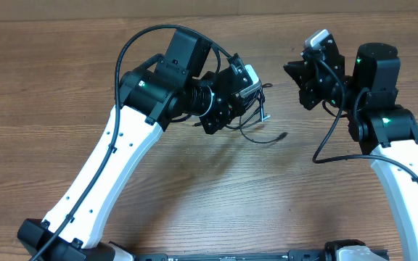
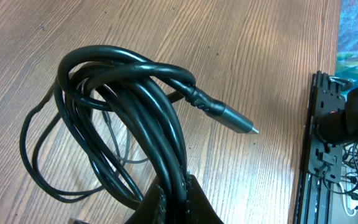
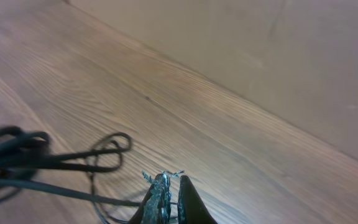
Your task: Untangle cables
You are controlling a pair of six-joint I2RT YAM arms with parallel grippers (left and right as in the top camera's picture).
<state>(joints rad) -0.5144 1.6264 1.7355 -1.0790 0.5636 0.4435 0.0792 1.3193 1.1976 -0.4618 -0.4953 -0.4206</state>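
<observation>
The cables (image 2: 135,106) are a coil of thin black cords hanging from my left gripper (image 2: 180,202), which is shut on several strands. One metal-tipped plug (image 2: 235,120) sticks out to the right. In the overhead view the left gripper (image 1: 232,98) holds the bundle (image 1: 249,119) above the table, with loose loops and a plug end (image 1: 283,135) hanging in the air above the wood. My right gripper (image 1: 294,76) is just right of the bundle. In its wrist view the fingers (image 3: 171,186) are closed, and a thin strand (image 3: 73,191) runs from the blurred bundle (image 3: 11,155) past behind them.
The wooden table (image 1: 194,196) extends all round. A pale wall (image 3: 260,56) rises behind its far edge. A black metal rack with wiring (image 2: 337,143) stands at the table's edge in the left wrist view. The right arm's own thick cable (image 1: 332,138) hangs beside it.
</observation>
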